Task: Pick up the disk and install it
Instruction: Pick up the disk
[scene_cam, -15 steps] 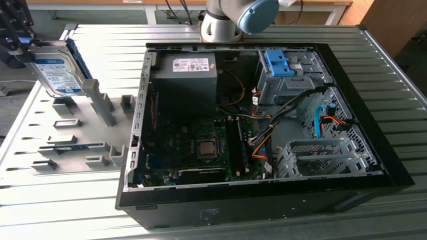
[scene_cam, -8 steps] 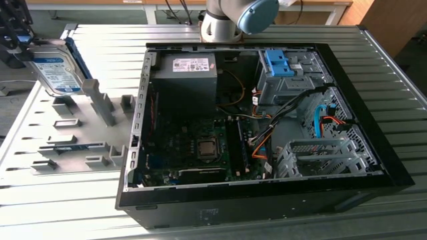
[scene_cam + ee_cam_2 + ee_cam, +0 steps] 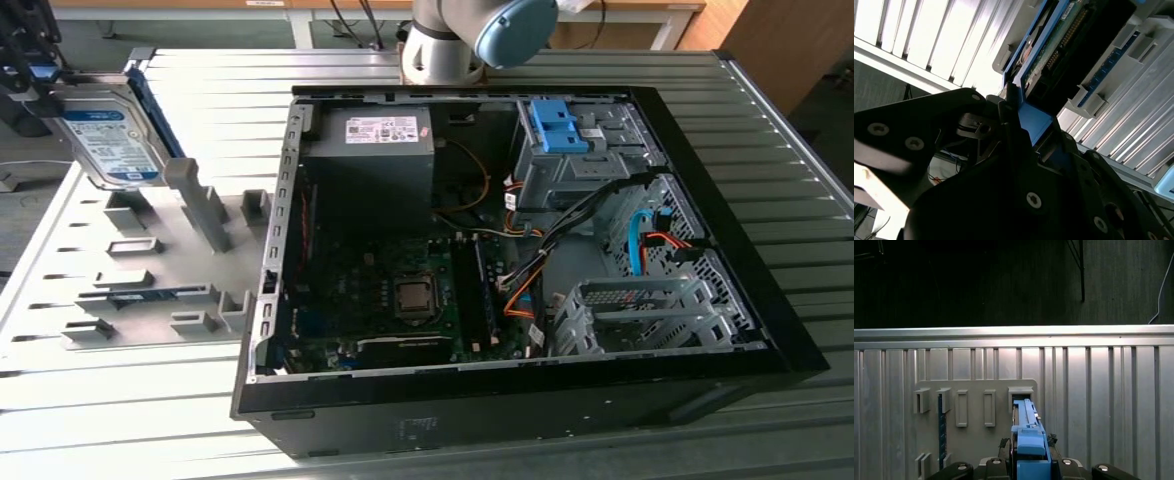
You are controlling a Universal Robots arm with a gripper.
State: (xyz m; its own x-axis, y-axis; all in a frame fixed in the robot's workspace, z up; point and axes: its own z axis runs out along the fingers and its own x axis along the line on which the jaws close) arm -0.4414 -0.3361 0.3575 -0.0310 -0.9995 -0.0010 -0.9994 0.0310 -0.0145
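One black gripper hangs at the upper left of the exterior view, far out from the grey-and-blue arm base at top centre. Its jaws are closed on the flat silver rectangular disk, clamping the blue plastic carrier bracket that frames it. The disk hangs below the fingers, tilted, with its white-and-blue label turned toward the exterior camera. In the second wrist view the blue bracket sits pinched between the black fingers, and the disk's green circuit-board underside extends away from them.

The disk is over the pale grey moulded fixture tray, at the exterior view's left. Its lower edge is near the tray's upright posts; contact cannot be judged. In the first wrist view the disk appears edge-on above the tray's rectangular slots.

The ribbed aluminium table is bare between the gripper and the arm base. The black open-sided computer case fills the centre and right, its left wall just beside the tray. Inside, the grey power-supply box lies at upper left and the green motherboard below it. The grey metal drive cage with a blue clip stands at upper right, and a perforated grey cage at lower right. Cables cross between the two cages.
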